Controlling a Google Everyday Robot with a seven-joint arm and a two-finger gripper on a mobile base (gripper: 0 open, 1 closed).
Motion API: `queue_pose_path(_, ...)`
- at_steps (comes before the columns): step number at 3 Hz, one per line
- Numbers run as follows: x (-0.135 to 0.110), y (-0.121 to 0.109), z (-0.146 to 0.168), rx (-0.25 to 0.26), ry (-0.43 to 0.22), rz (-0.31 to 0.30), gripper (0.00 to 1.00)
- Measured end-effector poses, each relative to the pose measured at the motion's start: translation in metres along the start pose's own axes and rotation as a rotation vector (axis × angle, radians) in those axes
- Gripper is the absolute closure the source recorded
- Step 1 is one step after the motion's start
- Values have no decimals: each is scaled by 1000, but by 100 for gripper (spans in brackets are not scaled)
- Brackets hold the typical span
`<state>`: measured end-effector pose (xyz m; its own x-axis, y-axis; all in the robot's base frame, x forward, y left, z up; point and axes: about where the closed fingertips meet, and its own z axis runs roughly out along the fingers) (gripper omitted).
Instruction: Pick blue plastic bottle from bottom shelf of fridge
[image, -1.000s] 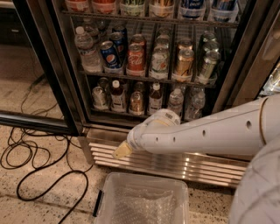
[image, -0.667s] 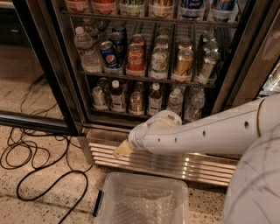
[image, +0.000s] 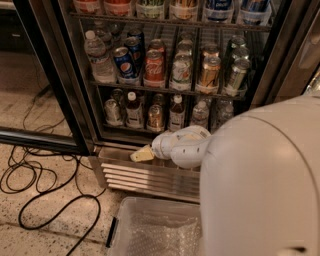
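The fridge (image: 75, 100) stands open with its wire racks in view. On the bottom shelf (image: 150, 131) stands a row of small bottles and cans. The brown bottle (image: 133, 111), with a white cap, dark neck and pale label, stands second from the left. A similar white-capped bottle (image: 176, 114) stands two places to its right. My gripper (image: 142, 154), a pale yellowish tip on the white arm (image: 182, 145), hangs below the shelf in front of the ribbed steel base (image: 145, 175). It is just right of and below the brown bottle and not touching it.
The rack above holds cans (image: 154, 67) and a clear water bottle (image: 99, 57). The open glass door's frame (image: 40, 137) lies at the left. Black cables (image: 45, 195) loop on the floor. A clear plastic bin (image: 155, 230) sits below. My white arm body (image: 265, 180) fills the right.
The gripper tip has moved toward the bottom shelf. The arm's bulk has swung closer to the camera and now covers more of the right side.
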<state>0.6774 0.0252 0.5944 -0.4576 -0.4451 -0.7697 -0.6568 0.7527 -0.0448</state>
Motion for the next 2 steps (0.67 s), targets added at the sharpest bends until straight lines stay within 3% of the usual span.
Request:
queue_pose_path(1,5,8,25,-15,-22,57,0)
queue_pose_path(2,6,9,27,-15,-20,63,0)
